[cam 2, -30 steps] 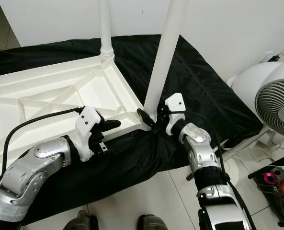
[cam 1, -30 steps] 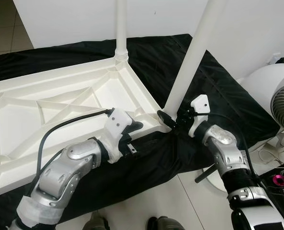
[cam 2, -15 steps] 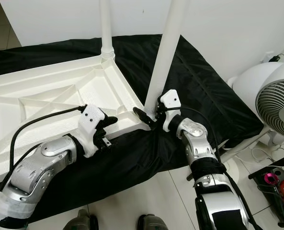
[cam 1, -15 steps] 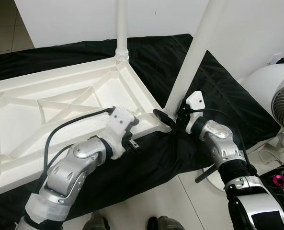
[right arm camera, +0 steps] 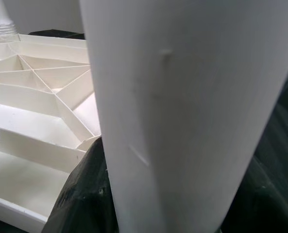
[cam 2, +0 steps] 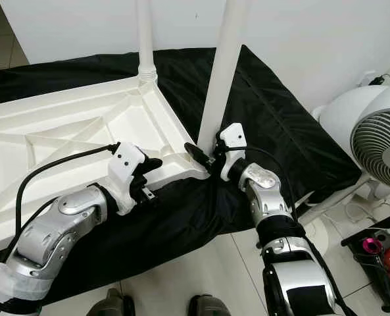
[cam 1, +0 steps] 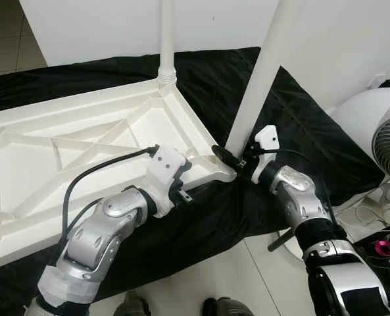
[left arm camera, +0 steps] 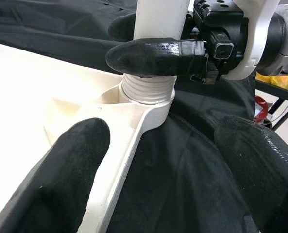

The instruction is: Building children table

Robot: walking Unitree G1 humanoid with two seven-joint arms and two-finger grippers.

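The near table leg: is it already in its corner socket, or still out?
In. The near leg stands with its threaded end in the corner socket of the tabletop.

The upturned tabletop and its leg look like smooth, matt white plastic. The black cloth beneath has a slight sheen. The fingers look rubbery and somewhat shiny.
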